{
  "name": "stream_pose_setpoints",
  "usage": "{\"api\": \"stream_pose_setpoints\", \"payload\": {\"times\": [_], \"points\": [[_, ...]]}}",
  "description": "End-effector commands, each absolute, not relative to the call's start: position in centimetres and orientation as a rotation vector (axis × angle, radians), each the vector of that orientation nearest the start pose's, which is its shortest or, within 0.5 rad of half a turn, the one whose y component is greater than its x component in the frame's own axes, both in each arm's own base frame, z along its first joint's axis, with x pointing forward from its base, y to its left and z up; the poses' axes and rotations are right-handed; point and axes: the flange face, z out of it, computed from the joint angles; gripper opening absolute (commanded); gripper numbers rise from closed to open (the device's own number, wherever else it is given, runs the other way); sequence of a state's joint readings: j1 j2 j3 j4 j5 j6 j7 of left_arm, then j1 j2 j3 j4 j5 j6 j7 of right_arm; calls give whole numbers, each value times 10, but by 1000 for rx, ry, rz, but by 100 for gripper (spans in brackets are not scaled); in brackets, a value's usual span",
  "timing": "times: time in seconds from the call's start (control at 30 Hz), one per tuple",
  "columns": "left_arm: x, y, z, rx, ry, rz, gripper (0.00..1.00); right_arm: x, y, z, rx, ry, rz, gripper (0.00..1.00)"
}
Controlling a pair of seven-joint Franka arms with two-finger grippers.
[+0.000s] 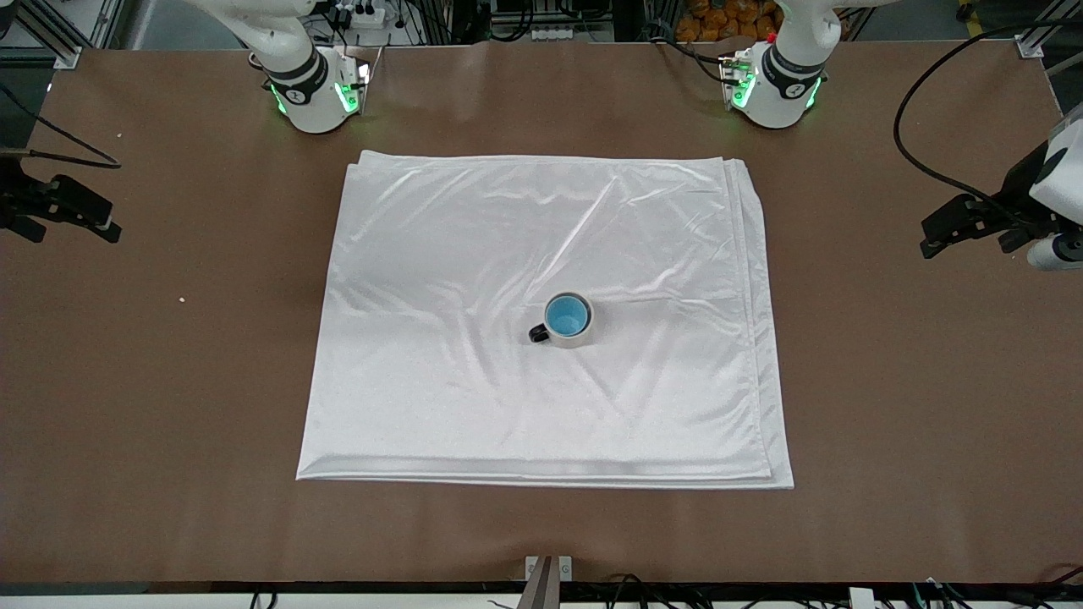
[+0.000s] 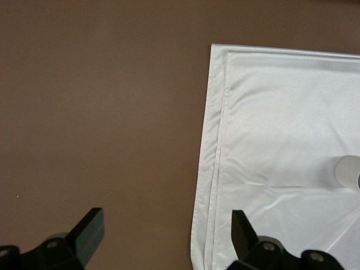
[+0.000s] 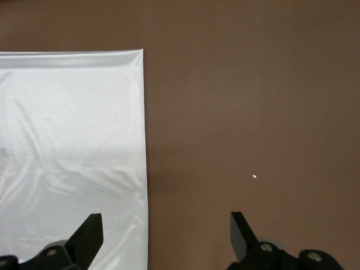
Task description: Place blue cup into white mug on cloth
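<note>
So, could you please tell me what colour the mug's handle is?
Black; the handle on the white mug shows best in the front view.

The small light-blue tapered cup (image 1: 567, 315) sits inside the off-white round mug with the black loop handle (image 1: 579, 336), so only its bright blue interior shows; its outer wall is hidden. In the left wrist view that mug (image 2: 349, 171) is cut by the picture's edge, as is the shiny white folded cloth (image 2: 281, 140).

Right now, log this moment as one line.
blue cup nested in white mug on cloth | left gripper open, beside cloth | right gripper open, beside cloth
</note>
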State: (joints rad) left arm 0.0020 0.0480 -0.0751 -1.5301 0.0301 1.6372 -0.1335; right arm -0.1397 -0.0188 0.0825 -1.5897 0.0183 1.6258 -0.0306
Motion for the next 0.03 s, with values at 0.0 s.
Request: {"api": "stream_pose_setpoints", "payload": {"times": [0.0], "points": [[567,-37,625,-3108,-101,-94,100,551,-34,632,-3111,68,-98,100]]}}
